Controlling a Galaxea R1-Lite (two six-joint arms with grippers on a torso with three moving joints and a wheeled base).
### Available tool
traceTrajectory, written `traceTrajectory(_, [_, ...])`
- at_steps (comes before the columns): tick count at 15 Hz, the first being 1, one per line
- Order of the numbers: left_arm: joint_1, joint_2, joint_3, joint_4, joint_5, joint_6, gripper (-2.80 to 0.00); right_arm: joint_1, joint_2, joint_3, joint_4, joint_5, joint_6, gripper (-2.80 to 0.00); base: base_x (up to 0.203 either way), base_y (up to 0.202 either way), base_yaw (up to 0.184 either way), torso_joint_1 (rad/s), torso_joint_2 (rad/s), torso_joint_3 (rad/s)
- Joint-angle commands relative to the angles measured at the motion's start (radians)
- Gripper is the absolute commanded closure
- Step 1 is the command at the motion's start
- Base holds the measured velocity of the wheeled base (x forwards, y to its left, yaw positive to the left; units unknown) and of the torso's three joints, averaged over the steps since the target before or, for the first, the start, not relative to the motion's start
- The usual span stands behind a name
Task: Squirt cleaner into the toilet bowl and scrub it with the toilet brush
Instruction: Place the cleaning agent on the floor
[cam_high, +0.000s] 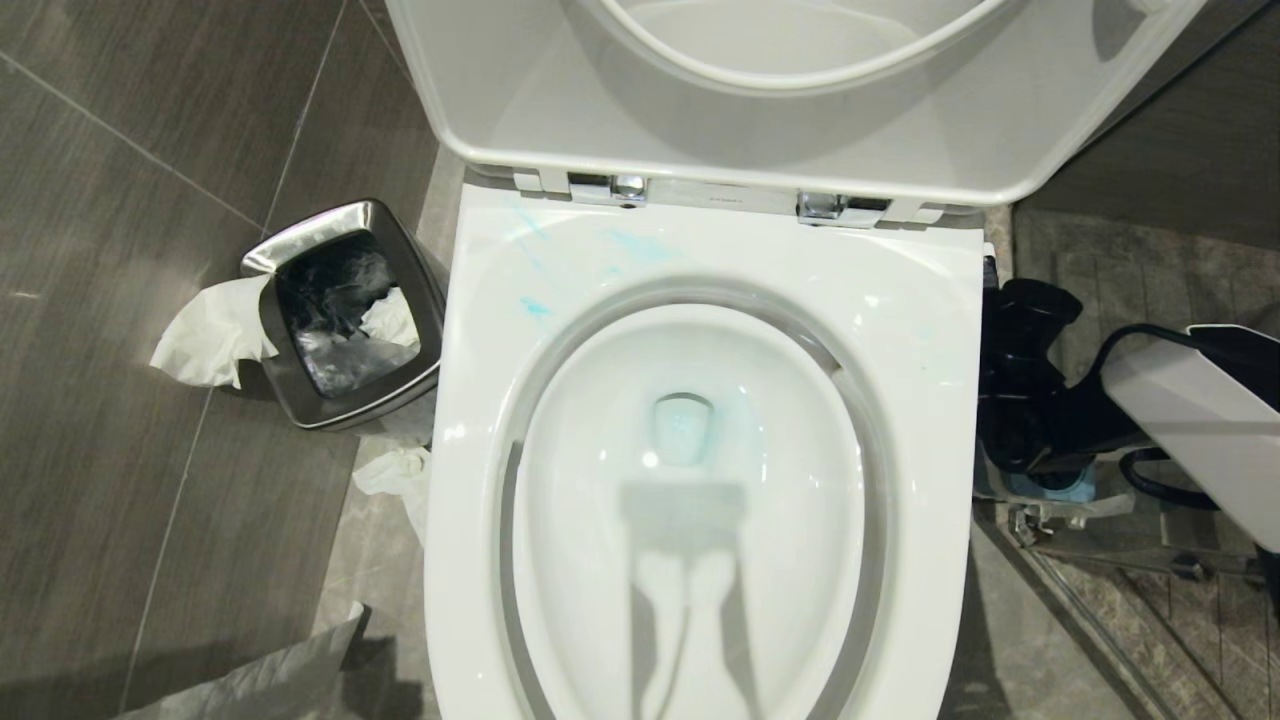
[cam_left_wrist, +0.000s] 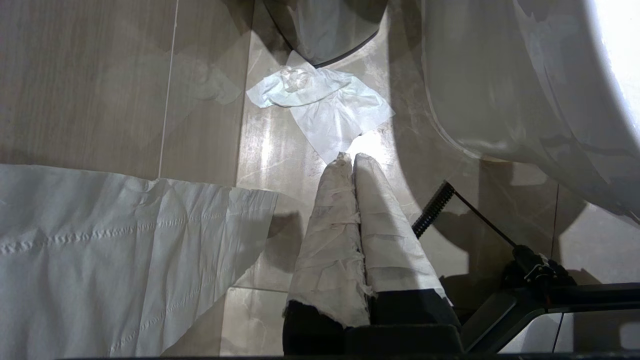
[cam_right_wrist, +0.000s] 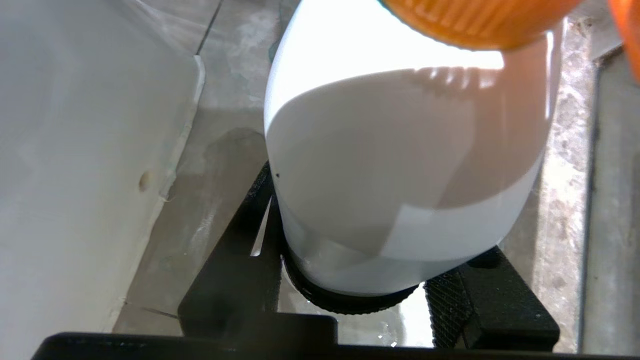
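The toilet bowl (cam_high: 700, 480) fills the centre of the head view, seat and lid (cam_high: 800, 110) raised at 12 o'clock. Blue cleaner smears mark the rim (cam_high: 560, 270) at 11 o'clock.

The right gripper (cam_right_wrist: 350, 295) is at 3 o'clock beside the toilet, low over the floor. Its black fingers (cam_right_wrist: 490, 310) pinch the white cleaner bottle (cam_right_wrist: 400, 175) from both sides, below the orange collar (cam_right_wrist: 475, 20).

The left gripper (cam_left_wrist: 352, 162) hangs over the floor (cam_left_wrist: 100, 75) on the toilet's other side; its cloth-wrapped fingers (cam_left_wrist: 330, 235) are pressed together, holding nothing. Tissue (cam_left_wrist: 325, 105) lies just beyond them.

A steel bin (cam_high: 345, 310) stands at 9 o'clock with tissue over its edge.
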Motion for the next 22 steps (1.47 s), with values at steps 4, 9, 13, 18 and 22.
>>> traceTrajectory(4, [0.0, 0.001, 0.0, 0.0, -0.001, 0.0, 0.0, 0.006, 0.025, -0.017, -0.005, -0.002, 0.002, -2.8, 0.0, 0.0, 0.0, 0.0, 0.0, 0.0])
traceTrajectory(9, [-0.002, 0.002, 0.0, 0.0, -0.001, 0.0, 0.0, 0.006, -0.02, 0.09, 0.009, -0.001, -0.001, -2.8, 0.0, 0.0, 0.0, 0.0, 0.0, 0.0])
traceTrajectory(13, [0.0, 0.002, 0.0, 0.0, 0.004, -0.015, 0.0, 0.006, -0.147, 0.271, 0.013, 0.007, -0.004, -2.8, 0.0, 0.0, 0.0, 0.0, 0.0, 0.0])
traceTrajectory(18, [-0.001, 0.001, 0.0, 0.0, 0.005, -0.015, 0.0, 0.005, -0.371, 0.532, 0.035, 0.015, -0.002, -2.8, 0.0, 0.0, 0.0, 0.0, 0.0, 0.0])
traceTrajectory(22, [0.0, 0.0, 0.0, 0.0, 0.004, -0.015, 0.0, 0.004, -0.482, 0.642, 0.043, 0.02, 0.0, 0.0, 0.0, 0.0, 0.0, 0.0, 0.0, 0.0])
